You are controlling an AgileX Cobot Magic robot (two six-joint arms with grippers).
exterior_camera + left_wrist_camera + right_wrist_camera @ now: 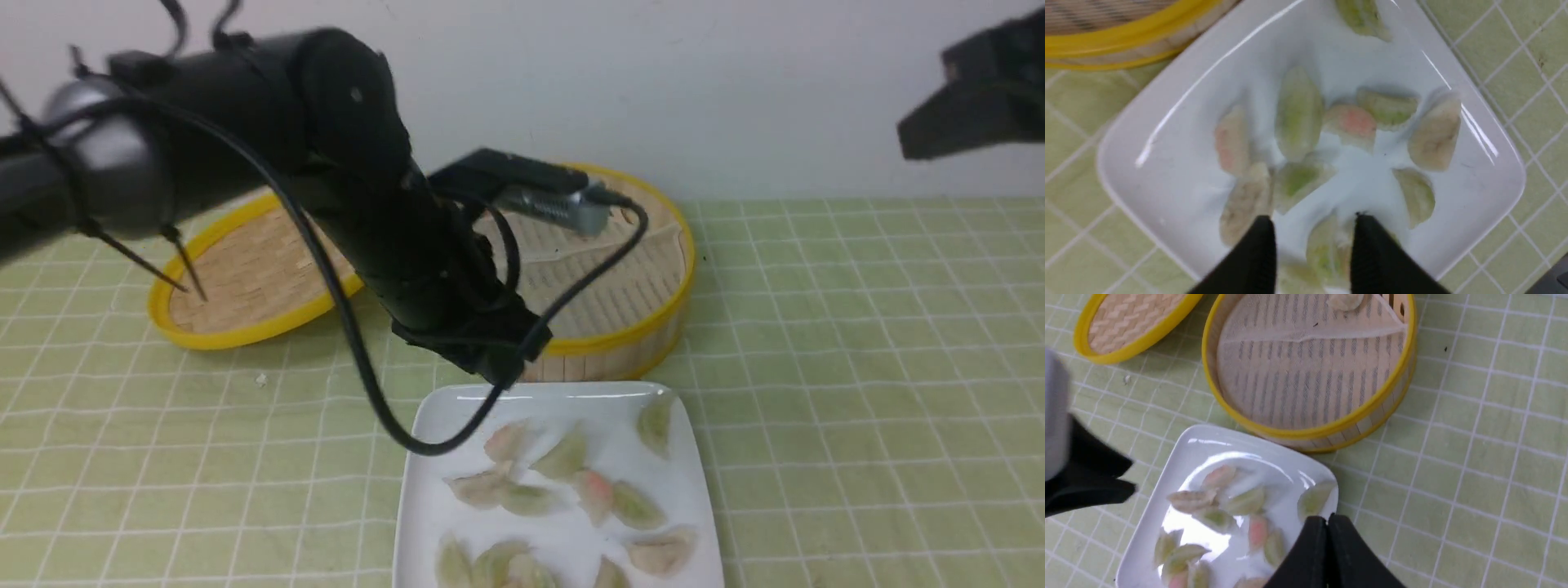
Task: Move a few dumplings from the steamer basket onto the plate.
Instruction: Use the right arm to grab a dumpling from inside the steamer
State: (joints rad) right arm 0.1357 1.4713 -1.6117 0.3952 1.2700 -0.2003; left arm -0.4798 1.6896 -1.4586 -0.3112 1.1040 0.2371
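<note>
The white square plate [457, 408] [1167, 171] [1204, 445] lies near the front and holds several pale green and pinkish dumplings [563, 457] [1298, 110] [1245, 500]. Behind it stands the steamer basket [620, 336] [1306, 433]; one dumpling [1345, 300] rests on its liner at the far side. My left gripper [1312, 218] hovers over the plate. It is open, its black fingers [1261, 249] apart with nothing gripped; a greenish dumpling [1327, 249] lies on the plate below the gap. My right gripper [1327, 517] [971, 114] is shut and empty, raised off to the right.
The shallow woven lid [245, 278] [1126, 318] with a yellow rim lies left of the basket. A green checked cloth [857, 367] covers the table. The left arm's cable [367, 384] loops down over the plate's left far corner.
</note>
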